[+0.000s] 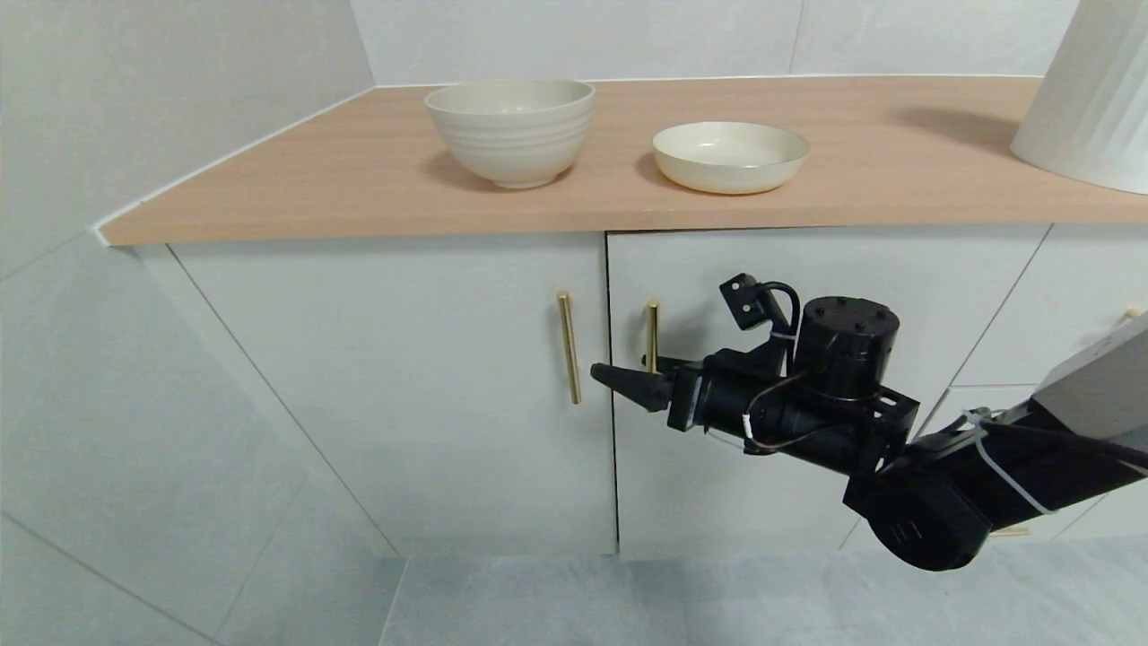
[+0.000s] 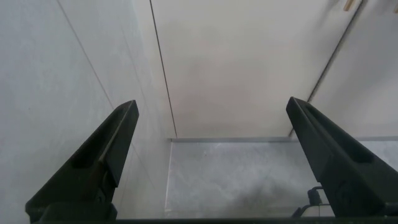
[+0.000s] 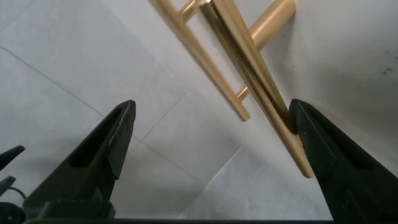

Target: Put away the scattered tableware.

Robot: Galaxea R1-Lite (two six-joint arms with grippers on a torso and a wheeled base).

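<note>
A deep ribbed cream bowl and a shallow cream bowl stand side by side on the wooden countertop. Below them are two white cabinet doors with upright gold handles, the left handle and the right handle. My right gripper is at the right handle, open. In the right wrist view, the gripper has that handle inside its span, close against one finger. My left gripper is open and holds nothing, facing a cabinet panel and the floor.
A tall white ribbed object stands on the counter at the far right. A tiled wall closes the left side. More cabinet fronts with a gold handle continue to the right. Grey floor lies below the doors.
</note>
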